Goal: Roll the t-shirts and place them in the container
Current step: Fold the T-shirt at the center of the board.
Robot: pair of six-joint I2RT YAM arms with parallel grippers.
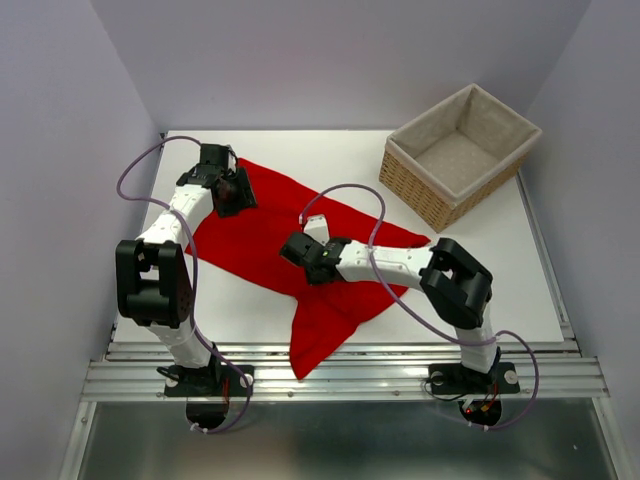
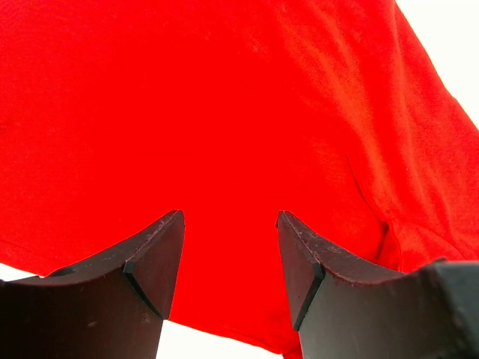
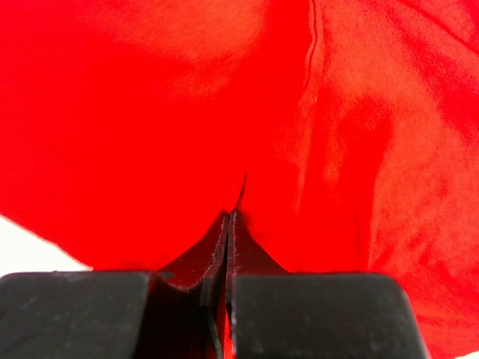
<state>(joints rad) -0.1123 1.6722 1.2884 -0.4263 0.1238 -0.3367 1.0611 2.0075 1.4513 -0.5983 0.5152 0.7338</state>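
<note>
Right hand [image 3: 228, 218] closed mid t-shirt [image 3: 135, 112], seemingly pinching cloth.

From above, the left claw [image 1: 232, 192] hides its own fingertips under its housing at the 10 o'clock corner of the t-shirt [image 1: 255, 245]; the right claw [image 1: 305, 255] and its forearm cover the cloth's middle; in both wrist views the t-shirt runs off the frame at 12, 9 and 3 o'clock; whether cloth is caught between the right claw's pressed fingers [image 3: 247, 254] cannot be told
</note>
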